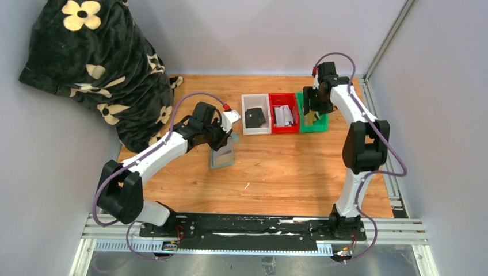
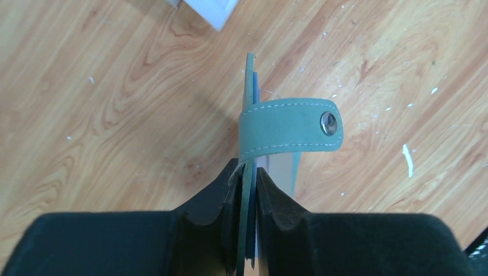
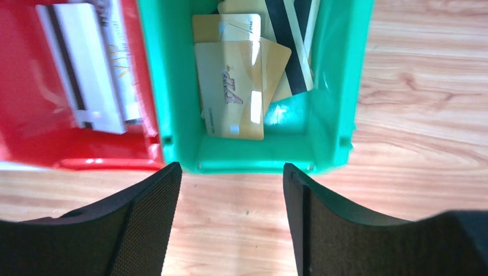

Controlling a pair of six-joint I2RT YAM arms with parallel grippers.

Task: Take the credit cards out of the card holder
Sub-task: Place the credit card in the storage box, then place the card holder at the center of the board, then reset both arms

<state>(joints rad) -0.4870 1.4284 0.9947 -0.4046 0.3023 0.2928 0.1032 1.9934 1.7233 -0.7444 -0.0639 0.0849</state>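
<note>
My left gripper (image 1: 223,137) is shut on the sage-green card holder (image 1: 222,155) and holds it hanging open above the table. In the left wrist view the jaws (image 2: 248,172) pinch one flap edge-on. The closing tab (image 2: 288,129) with its snap curls to the right, unfastened. A pale inner panel (image 2: 282,172) shows behind it; I cannot tell whether a card is inside. My right gripper (image 1: 312,109) is open and empty (image 3: 230,172) above the near end of the green bin (image 3: 339,86). Tan-gold credit cards (image 3: 230,98) lie in that bin. White cards with dark stripes (image 3: 80,69) lie in the red bin (image 3: 23,132).
A white bin (image 1: 247,115) holding black cards (image 1: 255,118) stands left of the red bin (image 1: 284,114) at the back of the table. A dark flowered blanket (image 1: 98,69) is heaped at the back left. A metal rail (image 1: 380,121) runs along the right edge.
</note>
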